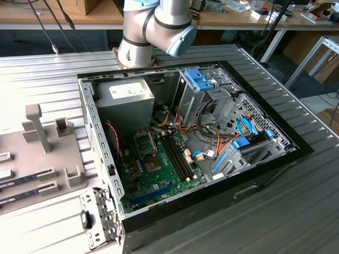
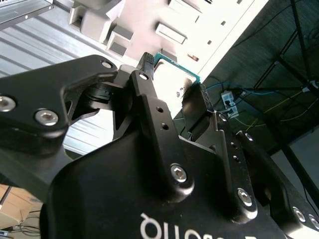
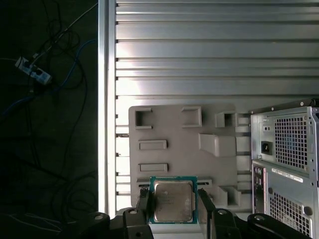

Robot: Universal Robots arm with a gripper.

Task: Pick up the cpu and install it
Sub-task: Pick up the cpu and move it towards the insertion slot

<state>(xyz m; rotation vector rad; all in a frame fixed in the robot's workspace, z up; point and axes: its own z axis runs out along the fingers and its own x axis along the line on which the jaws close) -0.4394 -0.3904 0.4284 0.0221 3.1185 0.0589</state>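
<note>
In both wrist views the cpu [image 3: 172, 200] [image 2: 172, 79], a small square chip with a silver-grey top and green rim, is clamped between the two black fingers of my gripper [image 3: 173, 206] [image 2: 173, 82]. It hangs high above the grey parts tray [image 3: 179, 144], held flat with its metal top facing the first wrist camera. The exterior view has the arm [image 1: 153, 26] at the back of the table, behind the open computer case [image 1: 100, 159]. Inside the case lies the green motherboard [image 1: 164, 174] with its square socket [image 1: 145, 142].
The grey parts tray [image 1: 42, 153] sits at the exterior view's left, with upright posts and long slots. Drive cages [image 1: 204, 84], a power supply [image 1: 124, 98] and coloured cables [image 1: 212, 148] crowd the case. The ribbed metal table [image 3: 214, 55] ends beside a dark floor with cables [image 3: 45, 74].
</note>
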